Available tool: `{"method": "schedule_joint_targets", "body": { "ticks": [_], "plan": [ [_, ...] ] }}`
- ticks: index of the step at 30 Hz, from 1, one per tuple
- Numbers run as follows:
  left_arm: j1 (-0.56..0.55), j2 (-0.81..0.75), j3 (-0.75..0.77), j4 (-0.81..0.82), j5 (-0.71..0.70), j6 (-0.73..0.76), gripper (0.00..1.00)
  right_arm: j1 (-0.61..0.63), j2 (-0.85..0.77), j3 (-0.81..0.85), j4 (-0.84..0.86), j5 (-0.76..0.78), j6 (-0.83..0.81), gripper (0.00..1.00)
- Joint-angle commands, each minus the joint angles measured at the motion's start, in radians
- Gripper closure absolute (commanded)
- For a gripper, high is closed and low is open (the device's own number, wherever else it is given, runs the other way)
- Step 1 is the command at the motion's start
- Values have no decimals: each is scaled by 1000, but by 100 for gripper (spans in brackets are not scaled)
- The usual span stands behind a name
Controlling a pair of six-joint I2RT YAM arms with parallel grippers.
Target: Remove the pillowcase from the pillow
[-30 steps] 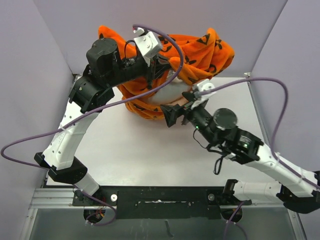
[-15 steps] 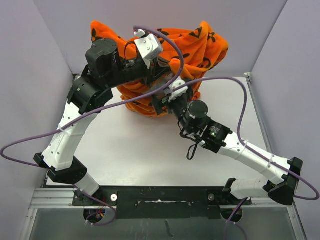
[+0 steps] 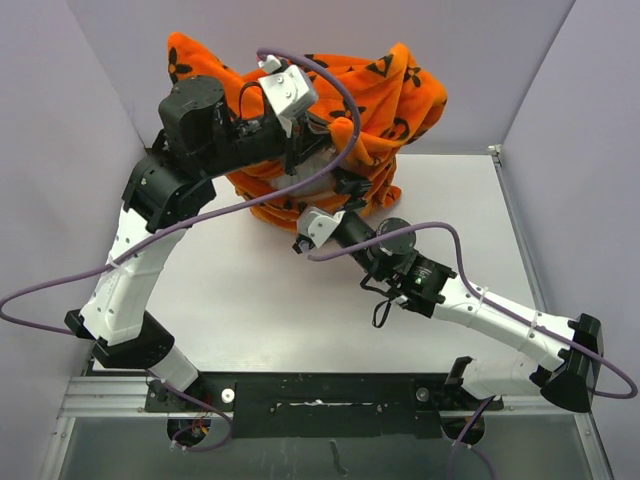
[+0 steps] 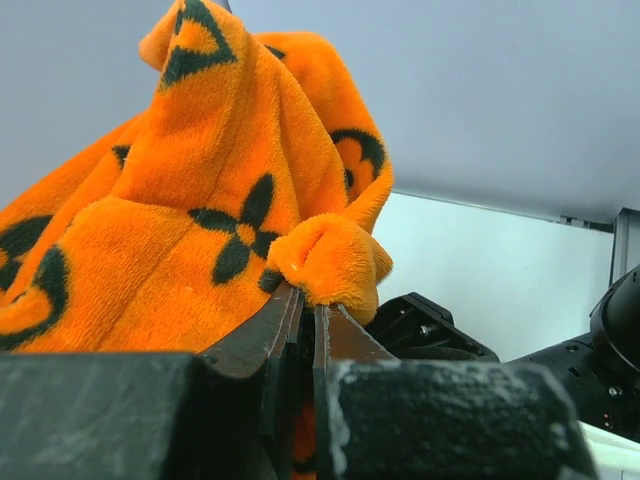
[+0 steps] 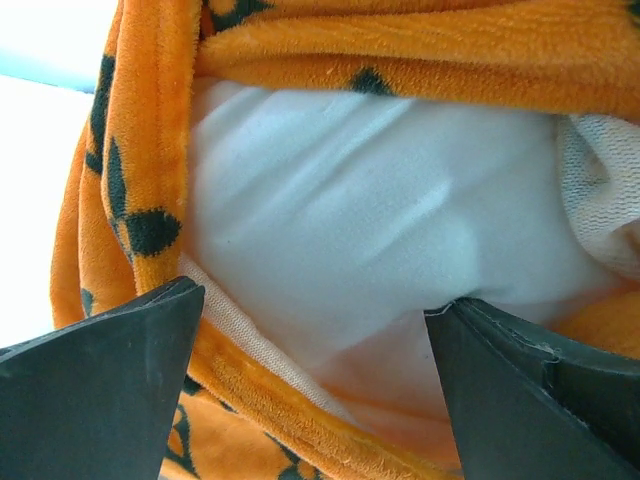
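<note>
top view: the pillowcase (image 3: 385, 85) sits bunched in the upper middle of the frame, its long axis running roughly left to right and its mouth facing the lower edge. your left gripper (image 3: 305, 152) pinches a fold of it, and your right gripper (image 3: 350, 185) reaches in below.

left wrist view: the jaws are clamped on an orange fold at centre.

right wrist view: the jaws stand wide and hold nothing, with the white pillow (image 5: 380, 230) bulging between them.

you look mid-strip. next, close on the pillow and draw it out against the left's hold.
</note>
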Motion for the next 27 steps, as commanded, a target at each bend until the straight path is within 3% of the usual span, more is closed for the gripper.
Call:
{"method": "schedule_joint_targets", "body": {
  "ticks": [1, 6, 14, 23, 27],
  "plan": [
    [8, 5, 116, 30, 9, -45, 100, 28, -19, 4, 247, -90, -139, 2],
    [8, 43, 211, -31, 32, -73, 100, 46, 29, 42, 325, -105, -167, 2],
    [24, 57, 245, -63, 55, -103, 100, 17, 106, 113, 384, -124, -72, 2],
    [44, 85, 317, -116, 123, -174, 100, -142, 235, 218, 395, -105, 0, 1],
    [48, 78, 309, -114, 127, -183, 100, -168, 281, 259, 336, -132, -33, 22]
  ]
}}
